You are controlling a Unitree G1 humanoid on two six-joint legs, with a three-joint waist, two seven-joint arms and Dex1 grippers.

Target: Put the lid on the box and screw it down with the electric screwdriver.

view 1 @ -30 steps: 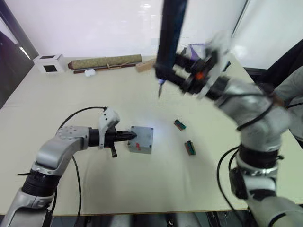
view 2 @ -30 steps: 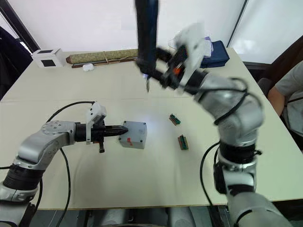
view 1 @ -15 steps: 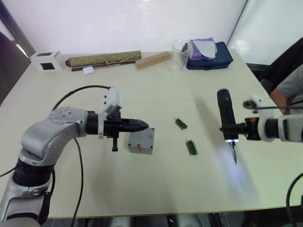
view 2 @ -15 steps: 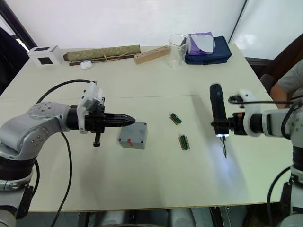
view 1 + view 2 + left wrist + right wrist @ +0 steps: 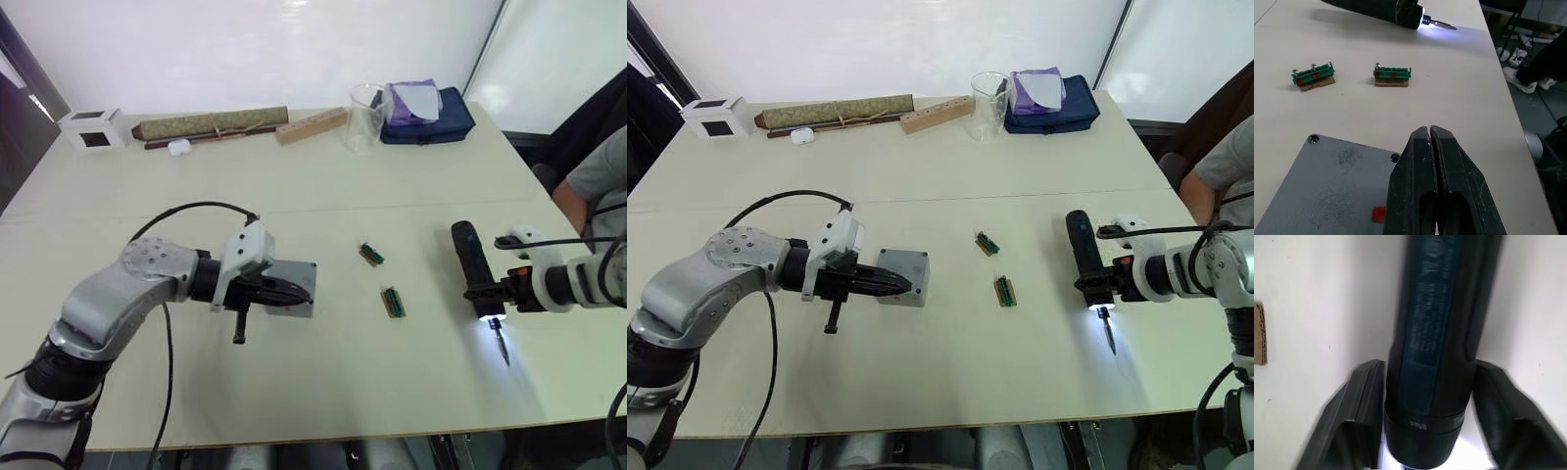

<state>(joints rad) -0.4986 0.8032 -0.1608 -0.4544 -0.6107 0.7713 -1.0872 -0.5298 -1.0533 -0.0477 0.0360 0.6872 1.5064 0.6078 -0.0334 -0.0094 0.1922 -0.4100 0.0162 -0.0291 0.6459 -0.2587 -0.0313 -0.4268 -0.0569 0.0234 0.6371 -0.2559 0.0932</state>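
Hovering over the lid (image 5: 1327, 191), left claw (image 5: 1430, 134) pinched together; right claw (image 5: 1425, 431) clamps the electric screwdriver (image 5: 1442, 333)

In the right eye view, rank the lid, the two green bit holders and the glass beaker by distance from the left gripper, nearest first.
1. lid, under the left gripper.
2. nearer bit holder, toward the robot's right.
3. farther bit holder, close to the previous one.
4. glass beaker, at the table's far edge.
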